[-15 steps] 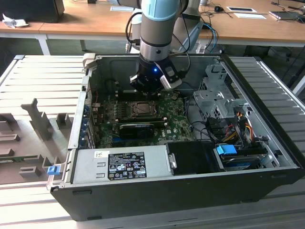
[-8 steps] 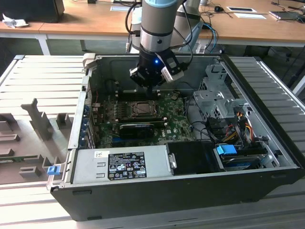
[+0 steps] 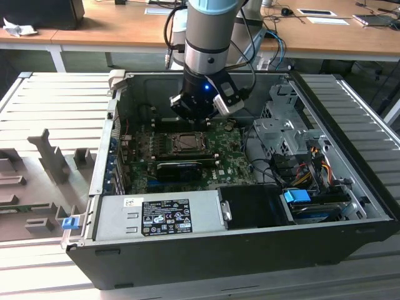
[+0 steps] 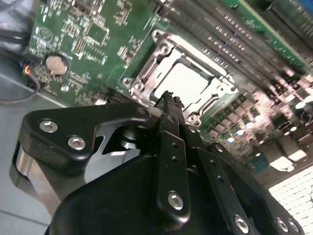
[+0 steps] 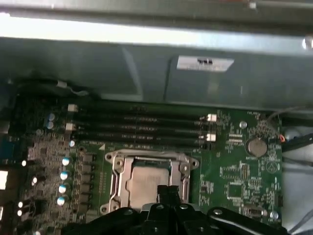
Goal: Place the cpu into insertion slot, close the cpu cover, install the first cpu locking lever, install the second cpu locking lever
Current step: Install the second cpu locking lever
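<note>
Going from the exterior view's left, we pass the grey ribbed workbench (image 3: 56,100) and reach the open computer case (image 3: 250,250), its green motherboard (image 3: 234,156) lying toward the far wall. Near the board's middle sits the insertion slot (image 3: 186,143), and our gripper (image 3: 201,115) hangs just above its far edge. In both wrist views the cpu (image 5: 145,181) already lies inside the slot, pale and flat, with the cpu cover (image 5: 149,157) framing it, apparently folded down. So we judge placement done and the cover closed or nearly so; the locking levers look unfinished, though we cannot tell for sure. Our fingertips (image 4: 168,100) are pressed together, holding nothing, poised over the frame's edge.
</note>
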